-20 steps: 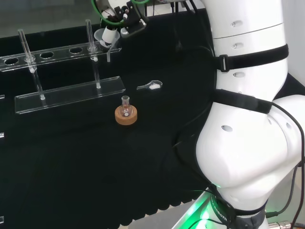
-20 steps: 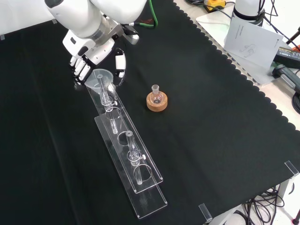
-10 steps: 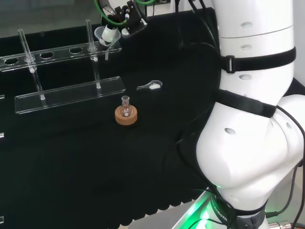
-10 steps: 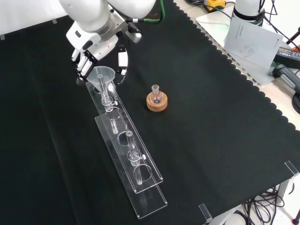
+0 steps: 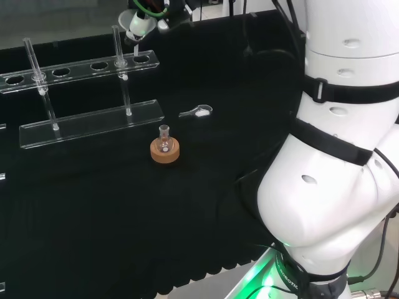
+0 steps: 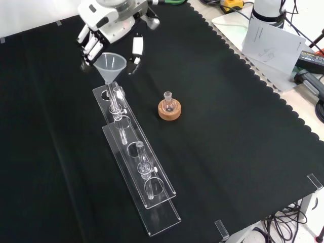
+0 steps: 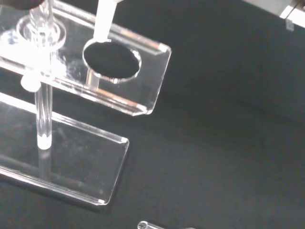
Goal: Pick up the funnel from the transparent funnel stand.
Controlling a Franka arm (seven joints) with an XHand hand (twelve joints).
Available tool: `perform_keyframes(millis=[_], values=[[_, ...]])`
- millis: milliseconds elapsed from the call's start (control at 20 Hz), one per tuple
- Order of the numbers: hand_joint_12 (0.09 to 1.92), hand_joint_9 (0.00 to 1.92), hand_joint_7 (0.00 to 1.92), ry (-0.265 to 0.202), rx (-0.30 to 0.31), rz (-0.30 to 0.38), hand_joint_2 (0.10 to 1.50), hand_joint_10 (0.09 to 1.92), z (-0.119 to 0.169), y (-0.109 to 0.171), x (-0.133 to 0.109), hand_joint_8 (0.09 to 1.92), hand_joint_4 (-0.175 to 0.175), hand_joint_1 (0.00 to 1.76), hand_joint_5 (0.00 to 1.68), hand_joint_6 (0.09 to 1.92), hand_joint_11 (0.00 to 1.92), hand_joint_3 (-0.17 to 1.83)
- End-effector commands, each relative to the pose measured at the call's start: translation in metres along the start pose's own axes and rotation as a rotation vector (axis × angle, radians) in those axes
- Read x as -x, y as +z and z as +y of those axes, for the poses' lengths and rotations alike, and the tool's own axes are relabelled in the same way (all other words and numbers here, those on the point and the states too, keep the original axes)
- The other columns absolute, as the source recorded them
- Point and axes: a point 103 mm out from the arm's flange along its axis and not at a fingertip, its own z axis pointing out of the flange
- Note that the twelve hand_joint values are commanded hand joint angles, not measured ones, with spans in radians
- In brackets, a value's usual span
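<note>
1. Funnel (image 6: pixel 109 65), a clear cone with a narrow stem, hangs lifted above the end hole of the transparent funnel stand (image 6: pixel 135 162); in the wrist view its stem (image 7: pixel 104 19) ends just over that hole (image 7: pixel 112 58).
2. The black and white robot hand (image 6: pixel 109 25) is curled round the funnel's cone, fingers (image 6: pixel 90 45) on one side and thumb on the other.
3. To finish well, I judge the lift should go straight up until the stem is well clear of the hole and the upright rod (image 6: pixel 116 101) beside it, and only then move sideways.
4. Keeping the cone level should stop the stem from swinging against the stand's top plate.
5. Farther out on the black cloth worktop (image 6: pixel 228 131), a small glass flask on a cork ring (image 6: pixel 169 110) stands well apart and should not interfere.
</note>
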Motion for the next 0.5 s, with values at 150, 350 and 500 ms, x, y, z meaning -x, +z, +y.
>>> perform_keyframes(millis=[150, 350, 500], values=[[1.28, 1.05, 0.71, 0.061, -0.008, -0.045, 0.82, 0.71, -0.066, -0.042, -0.004, 0.83, -0.057, 0.69, 0.55, 0.09, 0.52, 0.48], [1.28, 1.05, 0.70, 0.083, -0.013, -0.064, 0.82, 0.72, -0.096, -0.050, -0.013, 0.83, -0.055, 0.69, 0.54, 0.09, 0.53, 0.48], [1.28, 1.05, 0.69, 0.101, -0.026, -0.067, 0.82, 0.72, -0.116, -0.049, -0.020, 0.83, -0.055, 0.69, 0.54, 0.09, 0.53, 0.49]])
